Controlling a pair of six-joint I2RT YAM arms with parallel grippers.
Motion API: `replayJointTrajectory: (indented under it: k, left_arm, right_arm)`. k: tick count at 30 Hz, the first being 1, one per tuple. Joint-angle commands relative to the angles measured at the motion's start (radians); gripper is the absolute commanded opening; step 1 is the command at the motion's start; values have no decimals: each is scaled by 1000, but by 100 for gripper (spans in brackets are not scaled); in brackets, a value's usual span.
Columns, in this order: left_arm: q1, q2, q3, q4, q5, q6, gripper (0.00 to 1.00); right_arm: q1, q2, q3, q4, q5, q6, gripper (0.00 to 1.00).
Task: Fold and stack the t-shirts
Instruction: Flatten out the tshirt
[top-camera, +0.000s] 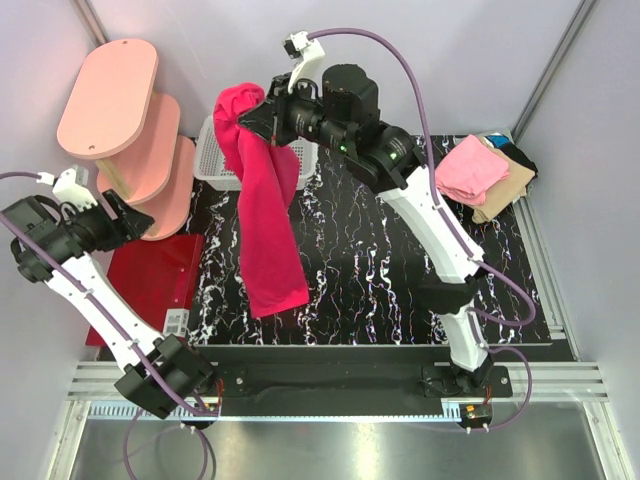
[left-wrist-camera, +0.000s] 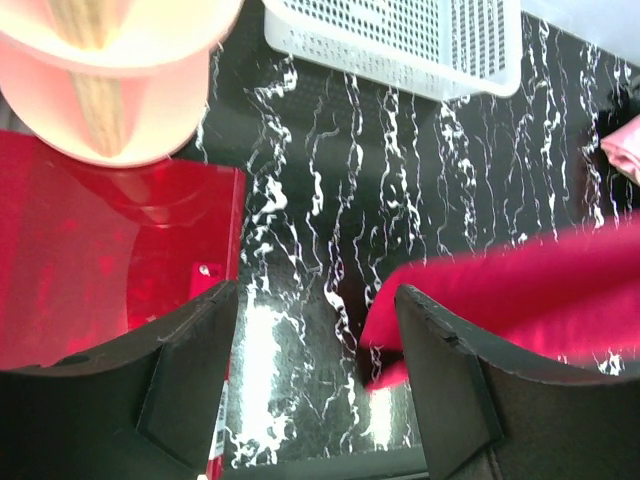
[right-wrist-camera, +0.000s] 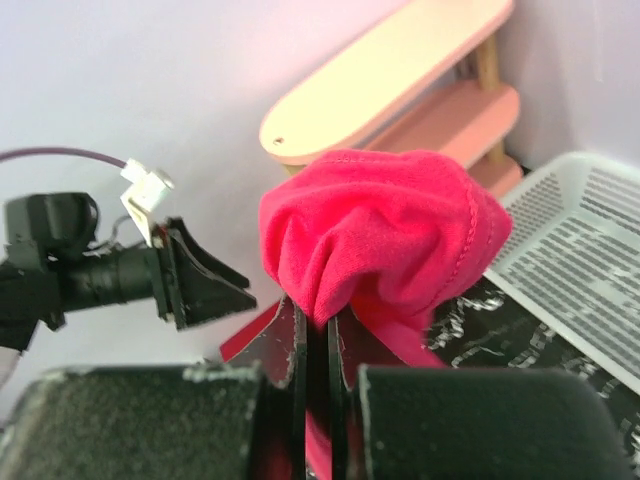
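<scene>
The right gripper (top-camera: 262, 118) has its jaws pinched shut on a bunched fold of the magenta t-shirt (top-camera: 265, 220), holding it up over the far left of the counter (top-camera: 400, 290), just in front of the white mesh basket (top-camera: 212, 165). The shirt hangs in a long, limp drape with its lower end toward the middle of the counter; whether it touches there I cannot tell. The left gripper (top-camera: 125, 215) hovers by the red mat (top-camera: 150, 275), jaws spread with nothing between them. Its wrist view shows the shirt's lower edge just to the right. The cloth looks light, soft and floppy, so it will probably sag and twist from a single pinch. A second hold on a hanging corner or a shoulder seam would likely spread it flat. The stack of folded shirts (top-camera: 485, 172) sits at the far right.
</scene>
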Motion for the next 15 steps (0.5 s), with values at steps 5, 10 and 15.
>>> replayJointTrajectory:
  k: [5, 10, 15]
  left_arm:
    - [2, -41, -37, -19, 54, 41, 69]
    - [2, -56, -57, -22, 53, 45, 69]
    - [2, -72, -89, -24, 60, 47, 69]
  right_arm:
    - [-8, 76, 61, 260, -207, 168, 0]
    - [-22, 115, 63, 351, -307, 259, 0]
    - [-25, 84, 57, 371, -342, 228, 0]
